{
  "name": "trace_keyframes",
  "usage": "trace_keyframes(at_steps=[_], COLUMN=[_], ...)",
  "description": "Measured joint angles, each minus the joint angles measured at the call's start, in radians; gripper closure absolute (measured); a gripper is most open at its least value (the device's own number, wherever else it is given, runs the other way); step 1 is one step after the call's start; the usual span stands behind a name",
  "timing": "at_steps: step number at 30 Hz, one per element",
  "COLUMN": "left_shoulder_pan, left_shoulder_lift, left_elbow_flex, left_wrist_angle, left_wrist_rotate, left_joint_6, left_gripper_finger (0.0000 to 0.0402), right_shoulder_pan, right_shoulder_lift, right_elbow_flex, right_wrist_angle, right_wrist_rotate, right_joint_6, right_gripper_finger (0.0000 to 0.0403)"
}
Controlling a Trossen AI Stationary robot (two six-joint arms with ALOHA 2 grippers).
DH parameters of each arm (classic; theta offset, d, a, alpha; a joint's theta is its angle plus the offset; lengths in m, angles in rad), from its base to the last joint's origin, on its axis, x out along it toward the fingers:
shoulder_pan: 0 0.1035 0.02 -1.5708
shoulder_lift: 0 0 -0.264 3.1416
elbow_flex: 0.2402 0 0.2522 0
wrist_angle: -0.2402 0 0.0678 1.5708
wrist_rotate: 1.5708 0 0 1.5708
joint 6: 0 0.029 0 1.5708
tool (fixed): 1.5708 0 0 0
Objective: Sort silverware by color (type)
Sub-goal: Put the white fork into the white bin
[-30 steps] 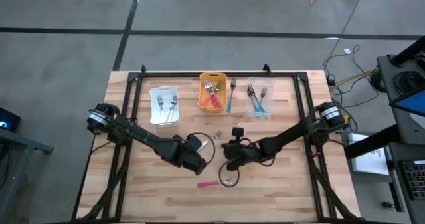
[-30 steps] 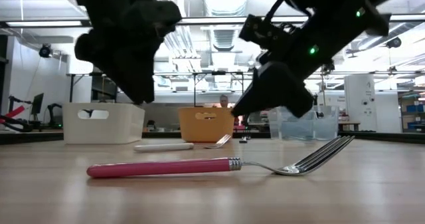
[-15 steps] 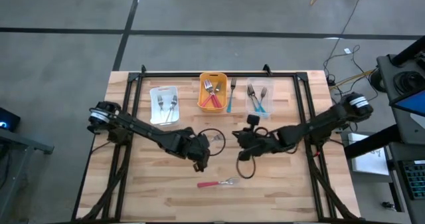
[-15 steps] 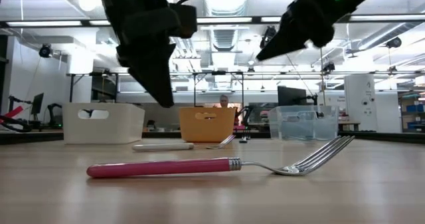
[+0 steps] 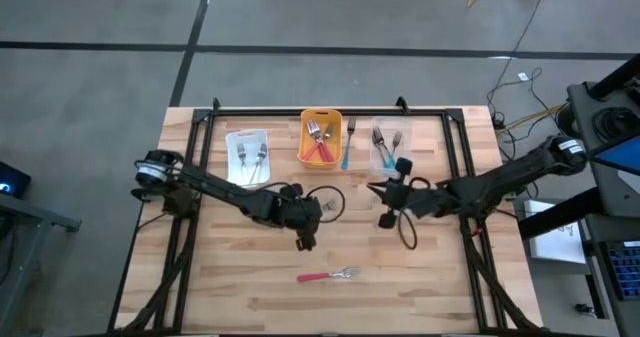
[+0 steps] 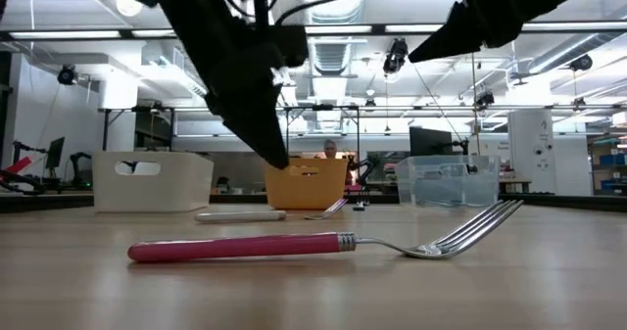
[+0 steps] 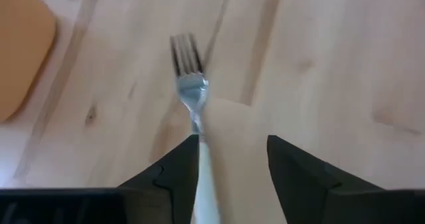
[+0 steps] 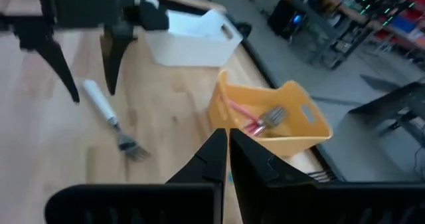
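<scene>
The left tool [image 7: 229, 159] hangs spread at frame centre, straddling the white-handled fork [image 7: 192, 111] on the bench [image 5: 240, 277], lined up to pinch it. The right tool [image 8: 227, 159], pressed together, waits right of centre. A pink fork [image 5: 328, 275] lies low-centre.

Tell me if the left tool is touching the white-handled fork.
Apart. The low view shows the left tool hanging above the white-handled fork, with a clear gap between them.
</scene>
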Motion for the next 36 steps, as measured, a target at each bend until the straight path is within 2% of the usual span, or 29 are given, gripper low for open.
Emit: trace_keyframes(at_steps=[5, 13, 20, 28, 36], left_shoulder_pan=[0.036, 0.064, 0.062, 0.062, 0.045], left_shoulder_lift=[0.0, 0.0, 0.013, 0.017, 0.088], left_elbow_flex=[-0.074, -0.162, -0.233, -0.273, -0.291], left_wrist_angle=[0.079, 0.216, 0.363, 0.386, 0.486], left_wrist_rotate=[-0.001, -0.001, 0.001, 0.001, -0.02], left_joint_6=[0.021, 0.041, 0.032, 0.002, -0.014], left_gripper_finger=[0.0228, 0.0238, 0.0244, 0.0244, 0.0244], right_shoulder_pan=[-0.037, -0.094, -0.104, -0.104, -0.104], right_shoulder_lift=[-0.068, -0.151, -0.16, -0.159, -0.157], right_elbow_flex=[-0.083, -0.164, -0.17, -0.17, -0.17], right_wrist_angle=[0.099, 0.135, 0.135, 0.136, 0.145], right_wrist_rotate=[-0.006, -0.008, -0.012, -0.035, -0.035], right_joint_6=[-0.067, -0.072, -0.071, -0.077, -0.085], right_gripper_finger=[0.0392, 0.0392, 0.0392, 0.0392, 0.0392])
